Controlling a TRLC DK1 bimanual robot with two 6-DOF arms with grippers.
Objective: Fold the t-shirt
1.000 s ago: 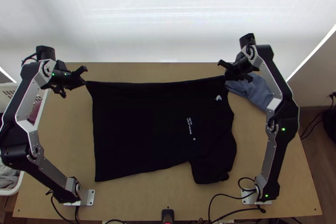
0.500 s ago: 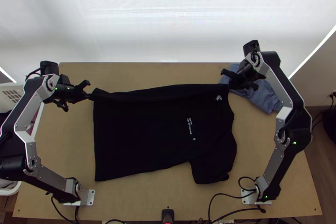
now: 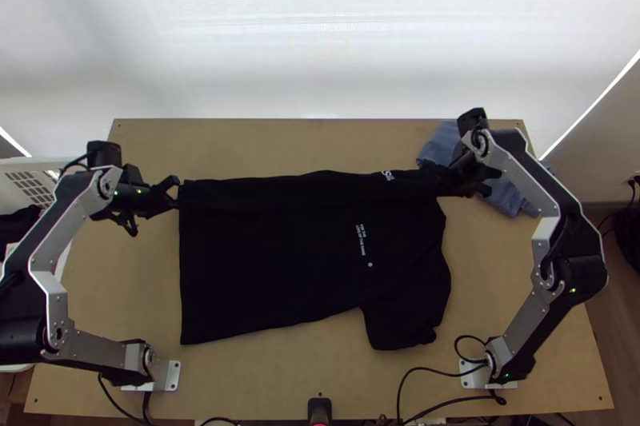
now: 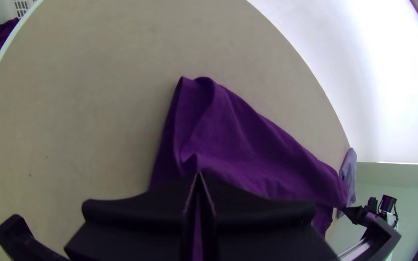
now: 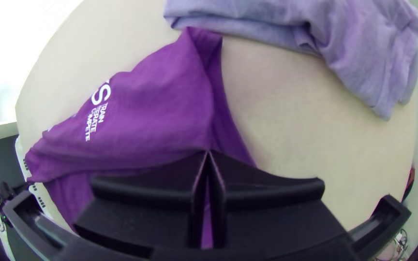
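My left claw (image 4: 198,175) and right claw (image 5: 208,152) each pinch the shirt (image 3: 264,274); pulling one farther could skew the fold.

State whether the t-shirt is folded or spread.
T-shirt partly folded: left gripper and right gripper hold its far side turned over; the rest lies spread.

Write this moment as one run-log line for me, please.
t-shirt: far edge partly folded over; left gripper: shut on t-shirt, left end; right gripper: shut on t-shirt, right end; blue cloth: bunched, far right
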